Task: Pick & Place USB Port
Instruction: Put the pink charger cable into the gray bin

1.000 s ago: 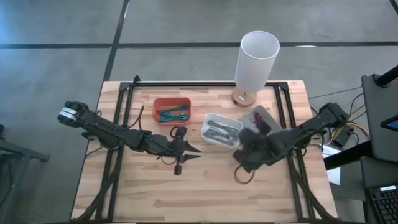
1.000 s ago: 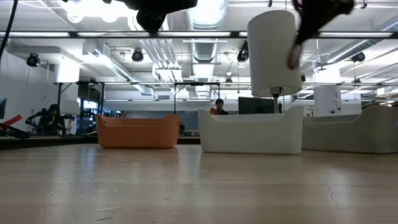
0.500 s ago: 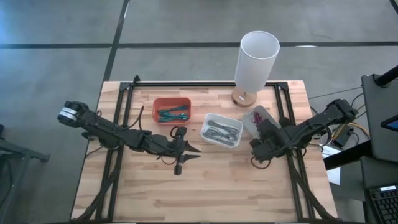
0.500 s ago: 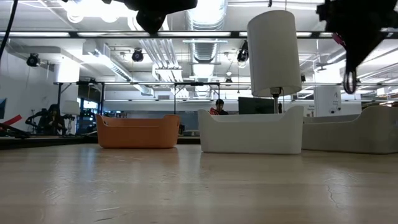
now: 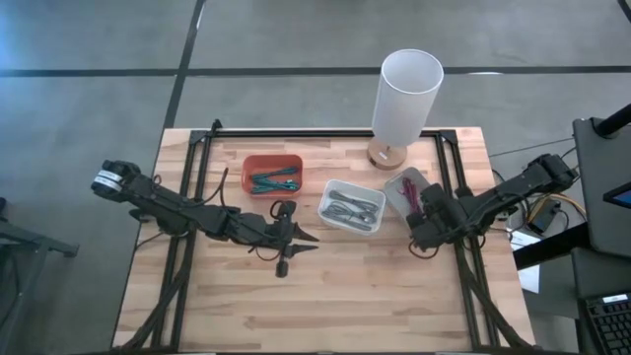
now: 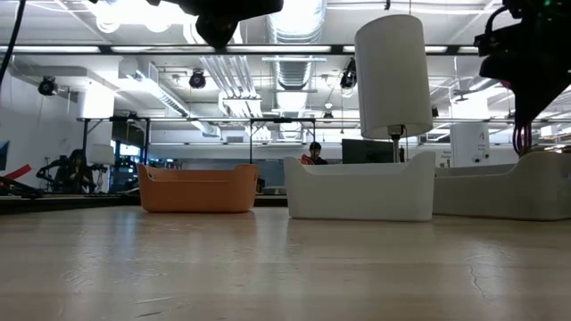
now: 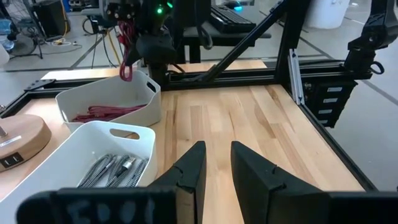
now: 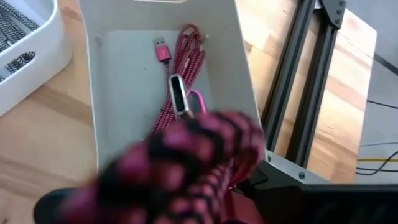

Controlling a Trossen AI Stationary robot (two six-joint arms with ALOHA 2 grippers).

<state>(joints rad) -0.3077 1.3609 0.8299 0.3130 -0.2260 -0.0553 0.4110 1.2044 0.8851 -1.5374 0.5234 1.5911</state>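
My right gripper [image 5: 431, 219] hangs over the near end of the right white bin [image 5: 402, 187], clamped on a red braided USB cable [image 7: 126, 53] that dangles above it — more red cable [image 8: 186, 59] lies coiled inside. Middle white bin [image 5: 352, 206]: silver-grey cables [image 5: 350, 208]. Orange bin [image 5: 272, 175]: teal cables. My left gripper [image 5: 308, 240] waits mid-table, fingers [image 7: 188, 171] narrowly parted, holding nothing. White lamp [image 5: 407, 94] behind the bins.

Wooden table [image 5: 325, 286] with bins, lamp [image 5: 404, 99]

red braided usb cable [image 7: 126, 55] dangles above the white bin [image 7: 106, 99].
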